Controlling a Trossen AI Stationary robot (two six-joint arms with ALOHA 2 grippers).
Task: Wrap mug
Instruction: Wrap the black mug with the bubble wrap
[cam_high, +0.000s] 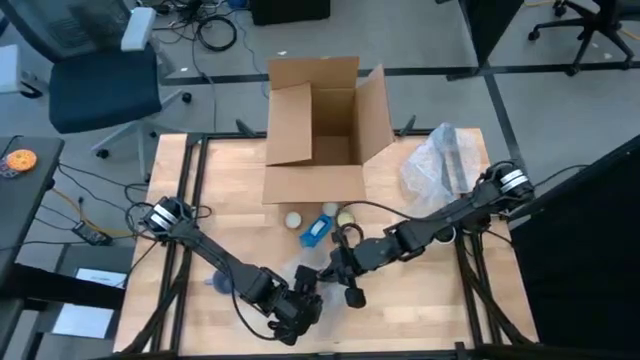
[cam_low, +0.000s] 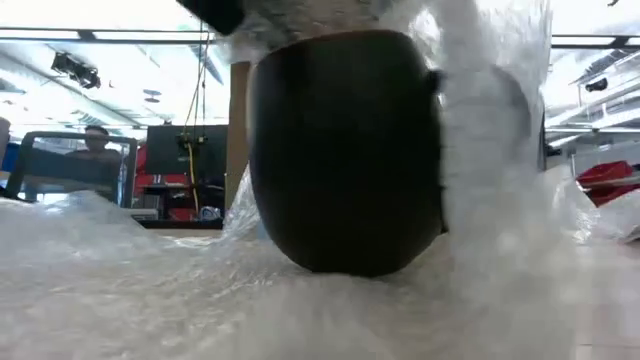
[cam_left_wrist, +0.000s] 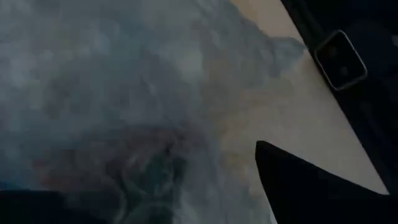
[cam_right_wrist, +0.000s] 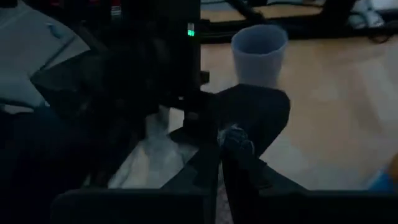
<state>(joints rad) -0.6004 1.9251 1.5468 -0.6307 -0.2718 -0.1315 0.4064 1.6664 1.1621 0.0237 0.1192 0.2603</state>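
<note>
A dark mug (cam_low: 345, 150) stands on a sheet of bubble wrap (cam_low: 490, 150) near the table's front centre. The wrap rises along one side of the mug and over its top. My right gripper (cam_right_wrist: 227, 146) is shut on a bit of this wrap, beside the mug (cam_high: 335, 268). My left gripper (cam_high: 297, 312) hangs over the wrap from the near side, fingers apart. One finger (cam_left_wrist: 298, 180) shows, with the wrap (cam_left_wrist: 155, 93) and a dark shape beneath it in the gap. Whether it touches the wrap I cannot tell. My right gripper pinches a small bunch of bubble wrap (cam_right_wrist: 236, 138) between its two fingers. The fingers come slanting down from the table's right side. Which edge of the sheet this is cannot be told. The rest of the sheet lies on the table around the mug.
An open cardboard box (cam_high: 315, 130) stands at the far centre, with a heap of bubble wrap (cam_high: 440, 165) to its right. Two pale balls (cam_high: 293, 220) and a blue object (cam_high: 316, 230) lie before the box. A pale blue cup (cam_right_wrist: 260, 53) stands left of the grippers.
</note>
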